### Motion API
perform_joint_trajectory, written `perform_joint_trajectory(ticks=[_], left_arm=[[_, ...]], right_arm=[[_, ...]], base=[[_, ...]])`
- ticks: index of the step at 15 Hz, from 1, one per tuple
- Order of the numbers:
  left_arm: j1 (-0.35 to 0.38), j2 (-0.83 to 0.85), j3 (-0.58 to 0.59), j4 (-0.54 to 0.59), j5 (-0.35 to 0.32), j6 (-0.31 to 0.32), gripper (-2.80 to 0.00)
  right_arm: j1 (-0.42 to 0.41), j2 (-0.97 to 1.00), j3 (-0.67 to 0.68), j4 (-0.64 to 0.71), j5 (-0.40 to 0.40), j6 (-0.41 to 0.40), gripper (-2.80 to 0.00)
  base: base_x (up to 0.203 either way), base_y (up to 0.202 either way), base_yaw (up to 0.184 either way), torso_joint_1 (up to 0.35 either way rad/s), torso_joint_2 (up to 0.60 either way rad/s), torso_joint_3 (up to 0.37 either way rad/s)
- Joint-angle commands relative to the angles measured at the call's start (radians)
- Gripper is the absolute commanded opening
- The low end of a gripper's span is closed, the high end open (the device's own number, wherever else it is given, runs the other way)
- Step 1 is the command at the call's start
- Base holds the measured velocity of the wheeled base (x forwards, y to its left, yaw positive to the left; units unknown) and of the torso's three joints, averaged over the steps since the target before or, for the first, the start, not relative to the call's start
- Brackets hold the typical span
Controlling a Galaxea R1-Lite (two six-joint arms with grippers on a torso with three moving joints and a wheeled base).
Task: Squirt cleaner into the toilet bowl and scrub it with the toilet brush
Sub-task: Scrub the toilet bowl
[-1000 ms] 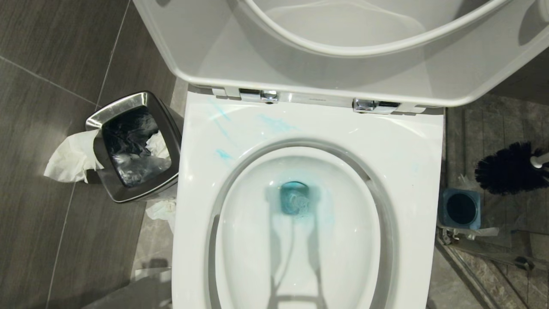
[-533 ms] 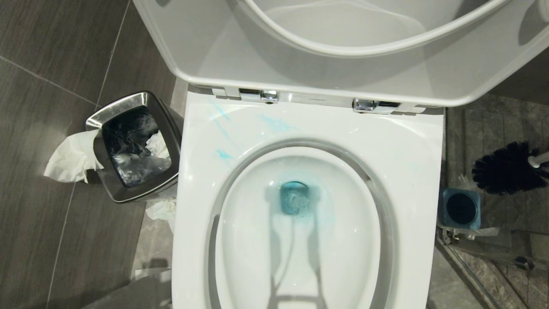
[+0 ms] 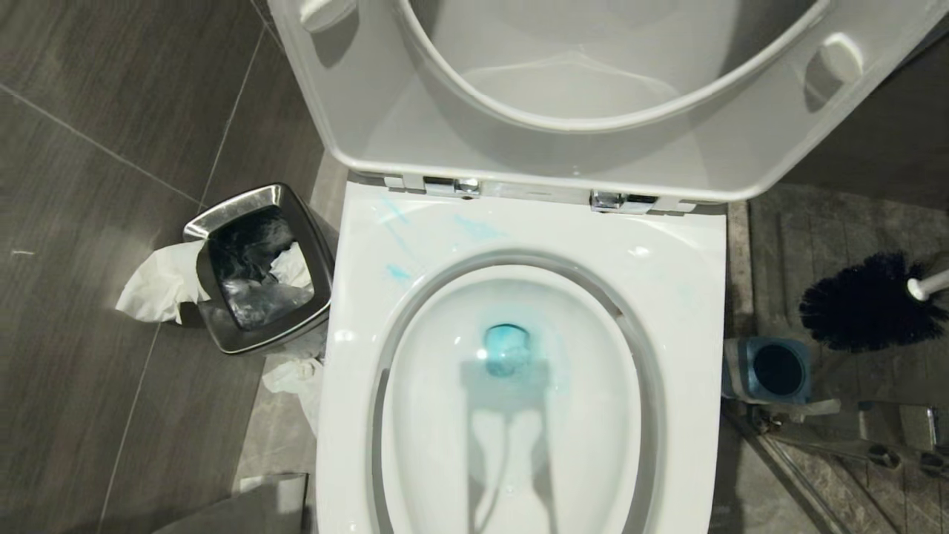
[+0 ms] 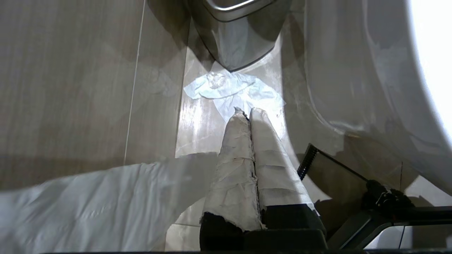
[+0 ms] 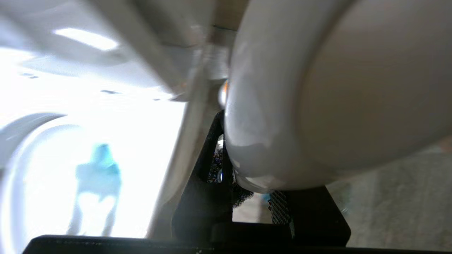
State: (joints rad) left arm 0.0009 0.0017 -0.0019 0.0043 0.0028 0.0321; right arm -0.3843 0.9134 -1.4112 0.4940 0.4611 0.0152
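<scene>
The whole head view has shifted since the earlier frames: the raised seat and lid (image 3: 563, 111) show more of themselves at the top, and the toilet bowl (image 3: 689, 297) sits a little smaller in the middle of the frame. That is the camera moving, not the things.

Against that shift, the toilet brush (image 3: 867, 300) at the right edge has drifted lower and slightly left; its black bristle head hangs in the air above and to the right of the blue-and-grey holder cup (image 3: 771, 369), apart from it and well clear of the bowl. Only a stub of the white handle shows at the edge.

The cleaner (image 3: 507, 348) tints the water turquoise at the drain in the centre, with pale smears on the upper left of the rim.

In the right wrist view the right gripper (image 5: 254, 190) is pinching the brush's rounded white handle end, which fills the upper right.

The left gripper (image 4: 251, 116) has its wrapped fingers (image 4: 236, 158) pressed together, empty, pointing at crumpled tissue (image 4: 229, 88) on the floor below the steel waste bin (image 3: 256, 271).
</scene>
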Motion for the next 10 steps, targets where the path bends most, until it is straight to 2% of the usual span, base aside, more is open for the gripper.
perform_joint_trajectory(ticks=[1,10], left_arm=[[0.001,0.0,0.0,0.0,0.0,0.0,-2.8],[0.001,0.0,0.0,0.005,-0.003,0.011,-2.8]], right_arm=[[0.0,-0.007,-0.062,0.074,0.025,0.0,-2.8],[-0.001,-0.002,-0.064,0.075,0.028,0.0,-2.8]], base=[[0.0,0.0,0.0,0.007,0.01,0.203],[0.0,0.0,0.0,0.002,0.0,0.2]])
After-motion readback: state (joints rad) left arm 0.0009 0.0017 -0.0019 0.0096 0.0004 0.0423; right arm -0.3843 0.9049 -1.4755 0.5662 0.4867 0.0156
